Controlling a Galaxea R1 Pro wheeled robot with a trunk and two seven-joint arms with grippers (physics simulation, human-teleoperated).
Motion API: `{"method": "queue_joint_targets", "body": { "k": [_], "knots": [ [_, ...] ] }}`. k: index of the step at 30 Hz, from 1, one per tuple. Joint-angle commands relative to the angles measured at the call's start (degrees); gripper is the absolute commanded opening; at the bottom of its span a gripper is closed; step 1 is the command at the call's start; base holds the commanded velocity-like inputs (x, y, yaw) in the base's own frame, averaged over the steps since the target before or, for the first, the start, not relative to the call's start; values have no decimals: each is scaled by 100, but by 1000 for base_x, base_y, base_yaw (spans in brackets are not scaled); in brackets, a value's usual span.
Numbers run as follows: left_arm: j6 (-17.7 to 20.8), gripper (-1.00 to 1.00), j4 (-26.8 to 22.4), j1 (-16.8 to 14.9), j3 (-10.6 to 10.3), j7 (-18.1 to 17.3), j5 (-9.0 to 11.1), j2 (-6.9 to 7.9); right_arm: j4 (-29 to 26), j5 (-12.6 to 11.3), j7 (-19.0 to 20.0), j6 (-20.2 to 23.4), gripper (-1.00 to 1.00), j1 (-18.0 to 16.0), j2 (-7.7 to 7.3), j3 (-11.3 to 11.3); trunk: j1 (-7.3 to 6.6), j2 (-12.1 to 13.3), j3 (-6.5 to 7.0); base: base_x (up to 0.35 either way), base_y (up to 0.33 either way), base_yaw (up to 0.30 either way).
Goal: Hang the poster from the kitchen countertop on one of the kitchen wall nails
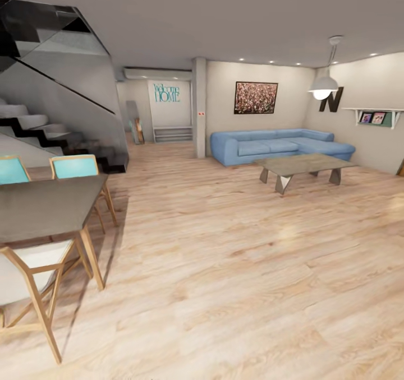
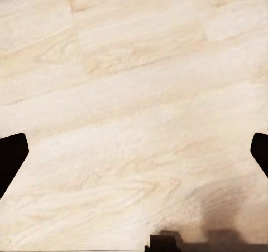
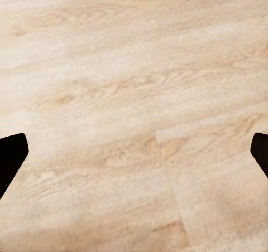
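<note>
From the head camera I look across an open living room with a pale, light-oak plank floor (image 1: 224, 268) that runs from my feet to the far walls. On the left stands a dark grey rectangular dining table (image 1: 45, 206) on slanted wooden legs. Two turquoise-backed wooden chairs (image 1: 76, 167) sit along its far side, and a white-seated wooden chair (image 1: 28, 282) sits at the near side. Behind them a dark staircase with a glass balustrade (image 1: 62, 111) climbs toward the upper left.

Across the room a long blue L-shaped sofa (image 1: 280, 144) rests against the beige back wall. Just in front of it is a low grey coffee table with angled legs (image 1: 303, 167). Above the sofa hangs a wide black-framed picture of reddish speckles (image 1: 256, 97). To the right, a white dome pendant lamp (image 1: 323, 86) hangs from the ceiling, near a large dark letter N on the wall (image 1: 332, 100) and a small white wall shelf holding photos (image 1: 376, 116). In the far hallway, teal lettering reads "Welcome HOME" (image 1: 166, 93).

The poster and the kitchen countertop are nowhere in these views, so I cannot tell where they are.

My left gripper (image 2: 134, 151) looks straight down at bare floor, its dark fingertips (image 2: 11, 157) spread wide at opposite edges of the picture, holding nothing. My right gripper (image 3: 134, 151) is the same: fingertips (image 3: 11, 154) wide apart over the planks, empty.
</note>
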Motion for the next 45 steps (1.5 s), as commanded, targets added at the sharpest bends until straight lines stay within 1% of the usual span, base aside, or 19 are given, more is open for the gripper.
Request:
{"method": "queue_joint_targets", "body": {
  "k": [1,12,15,18,22,42,45],
  "knots": [
    [-14,100,-5,2,4,3,-3,-1,3,6,6,-17,100,-3,-1,3,0,-3,-8,0,4,266],
    [-20,100,-4,2,4,3,-3,-1,11,8,10,-14,100,-3,-4,4,0,-3,-40,0,-4,260],
    [-20,100,-5,2,4,4,-3,-1,15,11,23,-8,100,-3,-7,6,0,-3,-45,0,-135,123],
    [-20,100,-5,2,4,4,-3,-1,141,16,30,-6,100,14,-15,13,0,-3,-46,0,-255,31],
    [-20,100,-5,2,4,4,-3,-1,248,15,10,-15,100,23,22,21,0,-3,-52,0,-79,83],
    [-64,100,2,2,17,4,-3,1,254,16,0,-18,100,23,34,22,0,-3,-138,0,4,237],
    [-64,100,3,2,87,4,-3,0,251,16,4,-18,100,23,34,22,0,-3,-144,0,177,82]
  ]
}}
